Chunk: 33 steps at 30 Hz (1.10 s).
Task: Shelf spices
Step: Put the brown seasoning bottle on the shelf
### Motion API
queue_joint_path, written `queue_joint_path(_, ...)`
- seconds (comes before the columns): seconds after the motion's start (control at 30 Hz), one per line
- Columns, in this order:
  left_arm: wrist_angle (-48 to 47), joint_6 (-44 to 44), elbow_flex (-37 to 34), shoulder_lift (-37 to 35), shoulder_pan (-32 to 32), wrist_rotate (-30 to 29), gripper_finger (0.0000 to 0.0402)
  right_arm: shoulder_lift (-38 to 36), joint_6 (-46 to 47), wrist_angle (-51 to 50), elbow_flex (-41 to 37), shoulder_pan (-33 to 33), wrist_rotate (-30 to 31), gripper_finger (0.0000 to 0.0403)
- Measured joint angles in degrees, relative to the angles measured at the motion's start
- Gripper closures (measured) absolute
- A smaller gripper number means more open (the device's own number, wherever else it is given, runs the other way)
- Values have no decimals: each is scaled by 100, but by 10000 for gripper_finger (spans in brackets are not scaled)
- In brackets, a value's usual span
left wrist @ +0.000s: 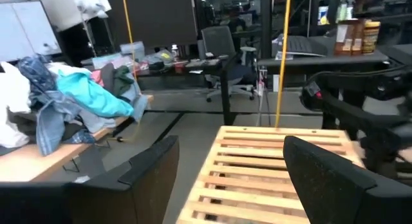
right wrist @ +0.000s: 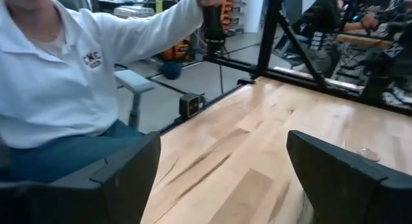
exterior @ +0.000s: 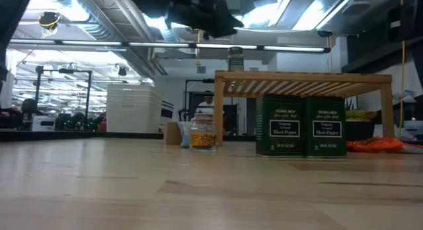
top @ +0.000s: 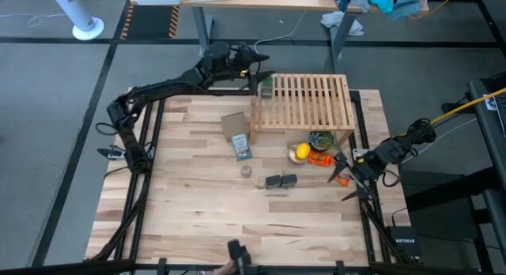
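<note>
One green bottle (top: 267, 87) stands at the shelf's (top: 304, 101) far-left edge, with the left pincer (top: 254, 69) spread and empty just beside it. A careless withdrawal could knock it off. The right pincer (top: 348, 178) waits spread at the bench's (top: 198, 204) right edge.

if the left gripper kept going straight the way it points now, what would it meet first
Probably the shelf: the left gripper, open, looks across the wooden slats from one end, with nothing between them. Whether it would hit the top or skim over it is unclear.
</note>
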Motion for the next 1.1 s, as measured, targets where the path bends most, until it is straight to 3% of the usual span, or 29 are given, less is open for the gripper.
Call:
queue_joint_path(0.23, -2559, 341, 2, -831, -564, -132, 130, -2, 13, -201, 33, 0, -38, 59)
queue_joint_path(0.4, -4069, 695, -198, -1154, -1525, -1233, 140, 0, 13, -205, 30, 0, -39, 59)
queue_joint_path(0.73, -4600, -449, -1076, -1180, -3565, -2863, 191, -1, 13, -181, 30, 0, -64, 59)
queue_joint_path(0.93, -4619, -1536, -1662, -1180, -4189, -3642, 205, -2, 9, 114, 28, 0, -119, 59)
queue_joint_path(1.1, -4585, -2485, -1979, -1180, -4453, -3713, 205, -1, 11, 97, 28, 0, -136, 59)
